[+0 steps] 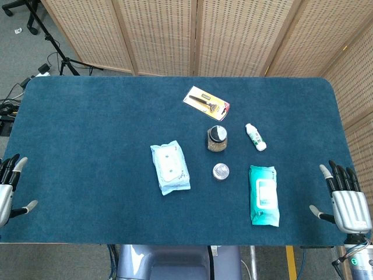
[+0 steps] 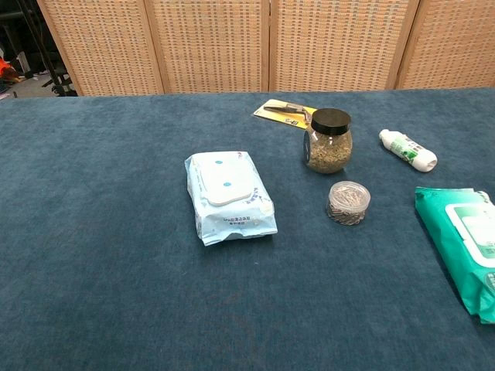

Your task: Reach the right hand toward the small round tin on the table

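The small round tin [image 1: 221, 171] with a clear lid sits on the blue table near its middle, just below a glass jar; the chest view shows the tin [image 2: 348, 202] too. My right hand [image 1: 345, 198] rests at the table's near right corner, fingers spread and empty, well to the right of the tin. My left hand [image 1: 8, 188] lies at the near left edge, also spread and empty. Neither hand shows in the chest view.
A black-lidded jar [image 1: 217, 139] stands just behind the tin. A green wipes pack [image 1: 263, 194] lies between the tin and my right hand. A blue wipes pack [image 1: 169, 168], a small white bottle [image 1: 255, 136] and a carded razor [image 1: 206, 102] also lie on the table [image 1: 87, 134].
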Robot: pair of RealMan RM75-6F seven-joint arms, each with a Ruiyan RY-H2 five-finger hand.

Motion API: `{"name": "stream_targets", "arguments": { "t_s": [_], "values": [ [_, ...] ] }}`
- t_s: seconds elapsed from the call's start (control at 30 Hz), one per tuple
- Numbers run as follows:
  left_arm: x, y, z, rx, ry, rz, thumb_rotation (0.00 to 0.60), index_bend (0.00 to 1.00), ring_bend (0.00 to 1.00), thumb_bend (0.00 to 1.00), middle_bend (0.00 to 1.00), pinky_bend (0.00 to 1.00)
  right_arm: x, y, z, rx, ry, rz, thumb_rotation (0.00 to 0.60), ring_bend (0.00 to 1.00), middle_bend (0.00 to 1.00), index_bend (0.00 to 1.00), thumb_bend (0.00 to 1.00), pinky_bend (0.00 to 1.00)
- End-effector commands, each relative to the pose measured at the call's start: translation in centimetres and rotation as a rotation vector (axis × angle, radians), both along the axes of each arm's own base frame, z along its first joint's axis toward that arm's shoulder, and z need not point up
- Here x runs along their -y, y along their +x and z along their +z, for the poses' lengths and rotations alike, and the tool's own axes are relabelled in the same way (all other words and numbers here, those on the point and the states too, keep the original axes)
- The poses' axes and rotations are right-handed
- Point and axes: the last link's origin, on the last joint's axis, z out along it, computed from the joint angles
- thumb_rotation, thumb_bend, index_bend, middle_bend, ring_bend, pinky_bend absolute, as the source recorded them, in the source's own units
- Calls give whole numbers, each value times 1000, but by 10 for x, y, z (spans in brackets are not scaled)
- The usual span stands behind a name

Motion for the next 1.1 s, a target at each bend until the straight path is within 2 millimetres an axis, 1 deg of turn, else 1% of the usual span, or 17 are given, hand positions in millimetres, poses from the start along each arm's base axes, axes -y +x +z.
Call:
{"name": "stream_targets", "arguments": {
  "t_s": [0.03,0.33,0.43,0.47,0.5,0.53,0.57,0.6,0.63,0.67,0.7,0.73,0.8,0.83,0.9,1.03,1.1],
  "values": [
    [1,0,1,4,4,-1,600,0,0,0,0,0,0,0,0,0,1,-1,600,0,0,0,0,0],
    [5,0,1,-2,-10,0,600,0,0,0,0,0,-1,0,-1,0,15,10,600,0,0,0,0,0],
    [6,2,2,4,3,-7,600,0,0,0,0,0,3,10,2,49,20,70,600,0,12,0,0,0],
    [5,2,3,5,7,-8,600,0,0,0,0,0,7,13,4,64,13,99,600,8,47,0,0,0],
    [4,2,2,4,12,-7,600,0,0,0,0,0,16,19,5,39,11,150,600,68,127,0,0,29],
    [4,2,2,4,14,-6,600,0,0,0,0,0,20,21,5,22,16,175,600,196,271,0,0,126],
    [3,2,2,3,15,-6,600,0,0,0,0,0,24,24,4,14,23,191,600,304,378,0,15,227],
    [3,2,2,5,18,-6,600,0,0,0,0,0,31,31,0,2,56,229,600,475,518,0,96,420],
    [3,3,2,6,21,-7,600,0,0,0,0,0,37,37,-5,0,99,249,600,597,620,0,258,600],
    [3,3,2,7,23,-6,600,0,0,0,0,0,41,41,-8,5,129,257,600,644,661,0,375,676],
    [3,3,3,9,26,-6,600,0,0,0,0,0,47,47,-12,18,169,266,600,718,721,0,607,795],
    [3,3,3,11,28,-6,600,0,0,0,0,0,50,50,-14,25,196,271,600,768,758,0,790,878],
    [3,3,4,16,35,-3,600,0,0,0,0,0,59,61,-21,22,279,281,600,804,778,0,941,950],
    [3,3,4,18,37,-2,600,0,0,0,0,0,62,65,-24,9,305,282,600,811,781,0,979,969],
    [3,3,5,22,39,0,600,0,0,0,0,0,68,74,-29,-32,340,288,600,815,786,0,999,986],
    [1,2,6,25,41,6,600,0,0,0,0,0,72,101,-46,-93,417,303,600,818,788,0,1000,1000],
    [-2,3,6,23,43,8,600,0,0,0,0,0,75,121,-57,-116,460,327,600,819,788,0,1000,1000]
  ]
}}
